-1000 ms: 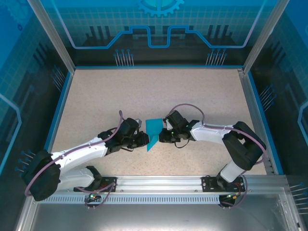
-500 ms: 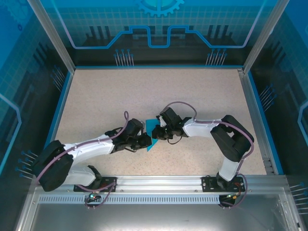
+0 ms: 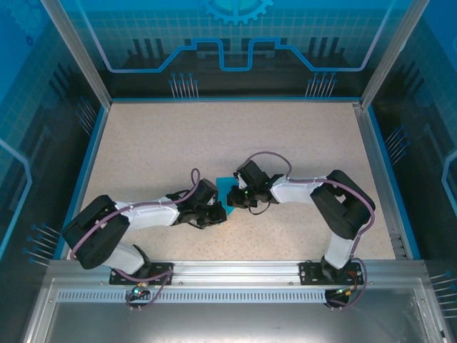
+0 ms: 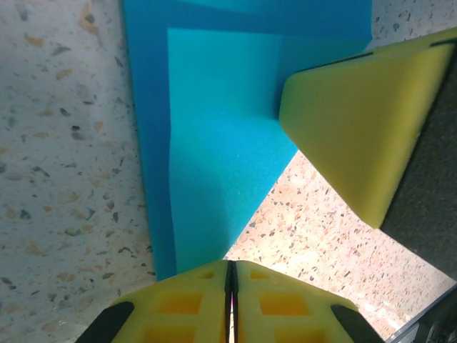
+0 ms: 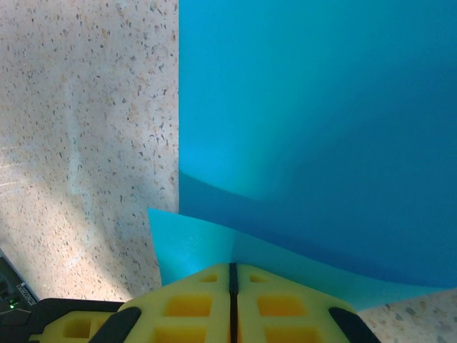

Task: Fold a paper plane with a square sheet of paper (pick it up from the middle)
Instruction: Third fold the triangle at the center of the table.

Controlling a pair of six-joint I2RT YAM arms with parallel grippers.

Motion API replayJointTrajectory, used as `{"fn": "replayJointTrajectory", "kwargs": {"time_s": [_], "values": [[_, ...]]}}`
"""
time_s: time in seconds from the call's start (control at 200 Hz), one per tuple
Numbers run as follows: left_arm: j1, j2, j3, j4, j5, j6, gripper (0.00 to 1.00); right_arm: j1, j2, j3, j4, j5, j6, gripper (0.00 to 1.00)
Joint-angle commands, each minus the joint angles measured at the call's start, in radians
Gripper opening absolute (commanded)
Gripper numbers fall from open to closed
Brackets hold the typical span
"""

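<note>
Teal paper (image 4: 214, 128), partly folded with a lighter flap on top, lay flat on the table (image 3: 157, 143) right in front of the left gripper (image 4: 230, 275), its narrow tip running under that gripper. Left gripper was still closing, pads nearly together. Right gripper (image 5: 230, 275), facing it across the sheet, was closed, tips at a raised layer. Couldn't tell if either pinched paper. Looked like creasing: pin with one tip, drag the other slowly along the fold, light pressure so nothing skids.
</note>
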Motion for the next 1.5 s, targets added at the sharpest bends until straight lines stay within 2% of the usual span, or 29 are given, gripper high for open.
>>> {"fn": "replayJointTrajectory", "kwargs": {"time_s": [0.0,0.23,0.335,0.62,1.03,1.496], "values": [[-0.007,0.017,0.027,-0.013,-0.004,0.001,0.12,0.015,0.017,-0.006,-0.019,0.025,0.019,0.09],[-0.007,0.049,0.027,-0.030,-0.019,-0.004,0.11,0.012,0.014,-0.013,-0.010,0.022,0.023,0.08],[-0.006,0.053,0.026,-0.036,-0.023,-0.003,0.10,0.013,-0.010,-0.026,0.034,-0.016,0.008,0.08],[-0.008,0.057,0.021,-0.040,-0.034,-0.008,0.08,0.056,-0.014,-0.074,0.063,-0.054,-0.012,0.09],[-0.006,-0.057,0.027,-0.056,-0.053,-0.010,0.10,0.044,0.041,-0.080,0.033,-0.023,-0.002,0.08],[-0.006,0.041,0.032,-0.113,-0.067,-0.013,0.09,0.038,0.046,-0.075,0.024,-0.022,0.001,0.07]]}}
